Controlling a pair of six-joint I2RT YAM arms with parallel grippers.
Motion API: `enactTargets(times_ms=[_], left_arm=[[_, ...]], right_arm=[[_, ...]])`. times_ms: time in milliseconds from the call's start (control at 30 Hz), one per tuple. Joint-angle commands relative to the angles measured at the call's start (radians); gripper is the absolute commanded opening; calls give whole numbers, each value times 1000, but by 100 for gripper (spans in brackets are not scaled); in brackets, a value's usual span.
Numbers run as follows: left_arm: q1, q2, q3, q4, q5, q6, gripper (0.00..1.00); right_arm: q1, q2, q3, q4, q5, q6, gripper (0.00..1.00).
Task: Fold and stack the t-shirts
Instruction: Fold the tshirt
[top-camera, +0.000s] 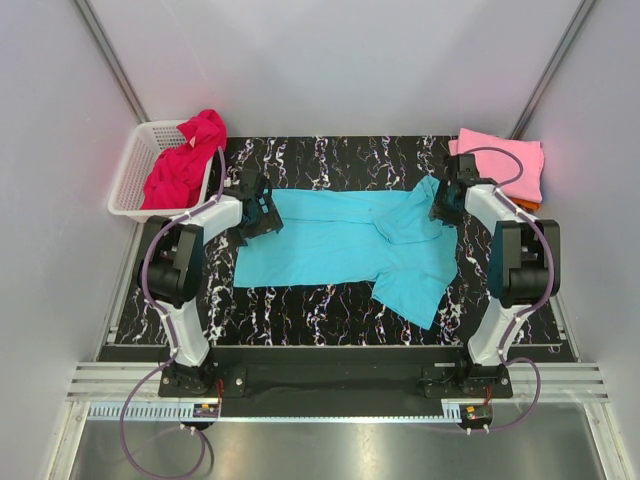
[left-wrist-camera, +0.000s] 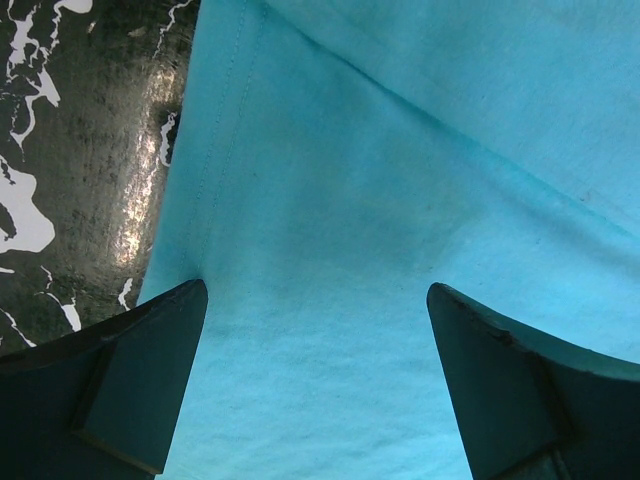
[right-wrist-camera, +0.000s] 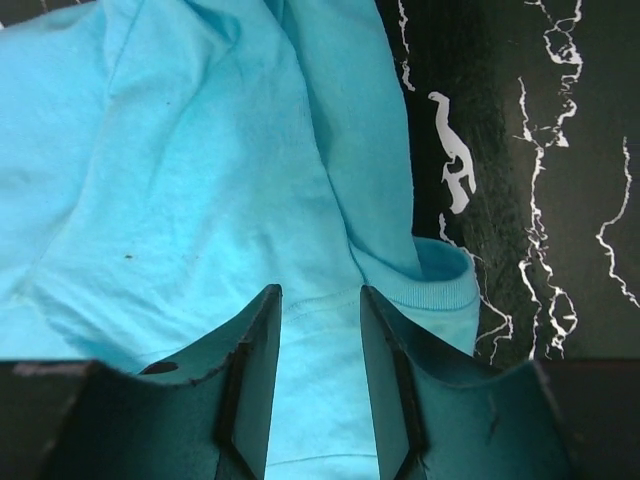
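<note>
Two arms reach over a black marbled table (top-camera: 330, 312) in the top view, where the turquoise t-shirt (top-camera: 340, 245) lies spread across the middle. The left gripper (top-camera: 258, 212) is at its left edge and the right gripper (top-camera: 447, 200) at its upper right. A magenta t-shirt (top-camera: 185, 160) is heaped in a white basket (top-camera: 128, 175) at far left, and a pink t-shirt (top-camera: 505, 160) lies folded at far right. In the left wrist view the jaws stand spread wide over the turquoise cloth, beside its stitched edge. In the right wrist view the fingers (right-wrist-camera: 250, 400) stand close together with cloth filling the narrow gap; whether they pinch it I cannot tell.
</note>
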Motion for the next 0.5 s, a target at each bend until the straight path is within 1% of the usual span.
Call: enactTargets(times_ms=[0,233,467], left_arm=[[4,-44,-13,25,-15,-13,99],[4,-58,-23,27,-20,-14,99],[4,-58,-23,25,-21,-8,99]], right_arm=[[-2,-66,-17,20,-2,23,45],[0,-66,-58,15,7,40,46],[0,-30,-67,23,19,38,44]])
